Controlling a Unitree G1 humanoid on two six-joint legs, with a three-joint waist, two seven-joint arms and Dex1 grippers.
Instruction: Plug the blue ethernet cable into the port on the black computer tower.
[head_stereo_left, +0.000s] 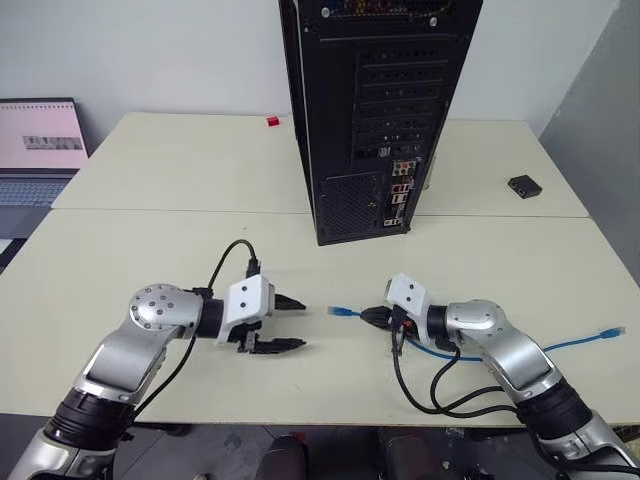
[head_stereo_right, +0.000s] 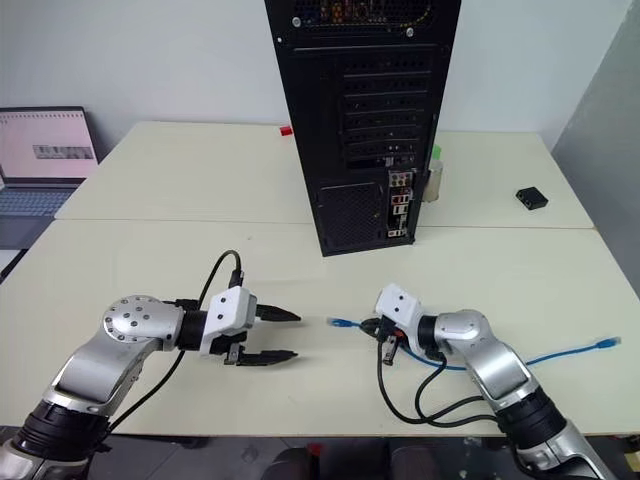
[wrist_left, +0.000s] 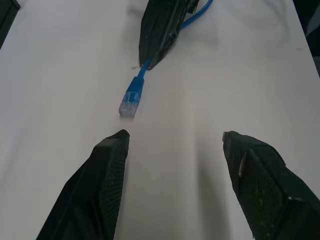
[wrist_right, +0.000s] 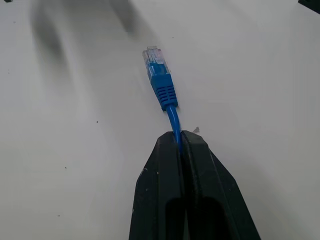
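Pinching the blue ethernet cable (wrist_right: 172, 117) just behind its plug on the table, the right gripper (head_stereo_left: 378, 317) risks the plug drooping off-line from the black computer tower (head_stereo_left: 375, 110) port (head_stereo_left: 398, 198), while the left gripper (head_stereo_left: 282, 323) waits spread.

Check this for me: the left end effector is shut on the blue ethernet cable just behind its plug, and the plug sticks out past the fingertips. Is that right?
Wrong arm. The right end effector is shut on the blue ethernet cable just behind its plug, as the right wrist view shows. The left end effector is open.
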